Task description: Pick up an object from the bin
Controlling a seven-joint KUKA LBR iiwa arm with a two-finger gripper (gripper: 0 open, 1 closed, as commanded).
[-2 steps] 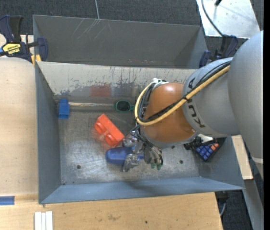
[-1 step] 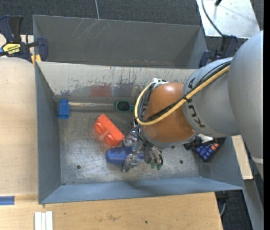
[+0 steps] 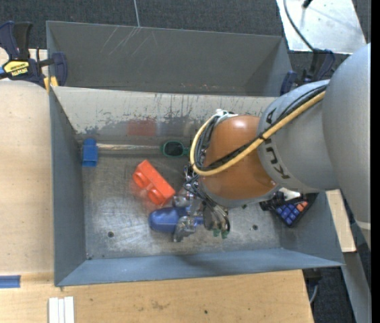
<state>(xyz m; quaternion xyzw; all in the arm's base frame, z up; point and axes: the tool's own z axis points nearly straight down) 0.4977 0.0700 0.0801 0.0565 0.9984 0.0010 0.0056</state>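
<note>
The blue rounded piece lies on the floor of the bin, toward the front wall and a little left of centre. Its long axis runs roughly left to right in the camera view. Its right end is tucked against the gripper, so which end is its front cannot be told.

The grey arm comes in from the right and fills the bin's right half. Its wrist carries an orange cover with a yellow cable looped across it. Below the cover the gripper is down at floor level and touches the right end of the blue piece. Whether it is open or closed, and whether it has any grip on the piece, cannot be told.

An orange block lies just behind and to the left of the blue piece, tilted on a diagonal. A dark keypad-like thing with blue and orange spots sits near the right wall, partly under the arm. A small blue block stands at the far left against the back wall. A dark green ring rests near the back wall, just left of the cover.
</note>
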